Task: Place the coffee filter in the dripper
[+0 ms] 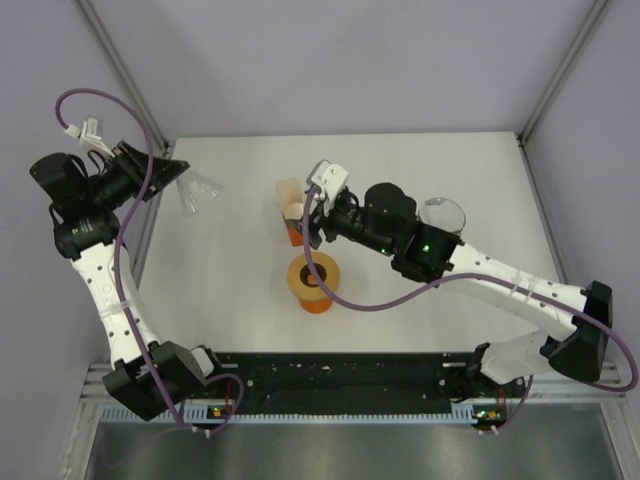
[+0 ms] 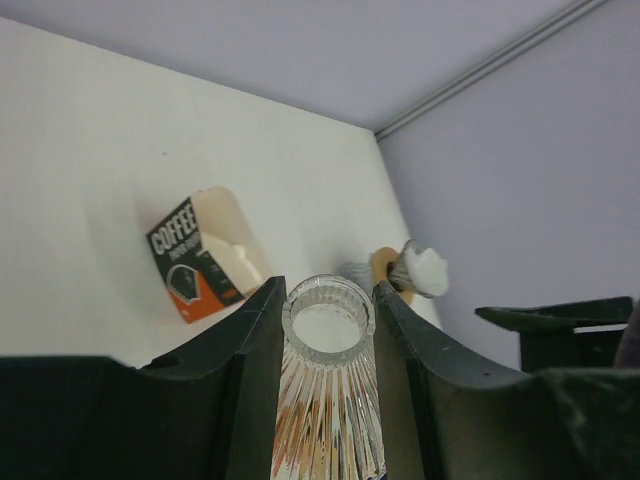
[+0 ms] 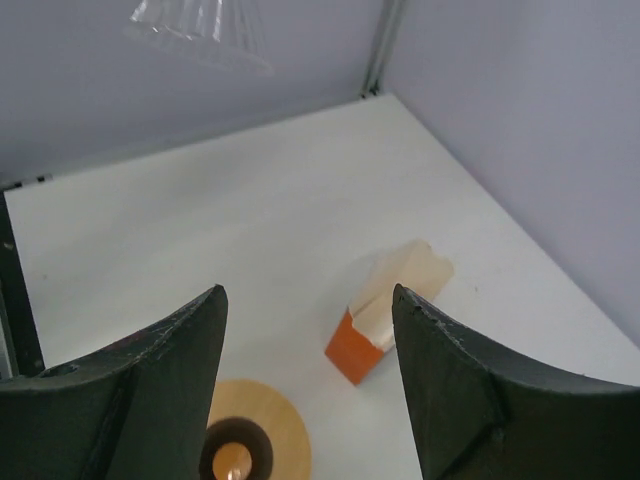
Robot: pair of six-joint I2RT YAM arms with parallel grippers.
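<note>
Left hand pinches glass (a cone, seemingly).

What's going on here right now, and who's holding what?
The left gripper is shut on a clear ribbed glass cone, held up near the far left corner of the table. The right gripper is open and empty, hovering above the orange carton of cream papers. The dripper stands beside the carton, on the side nearer the arms. Nothing sits in it yet.
</note>
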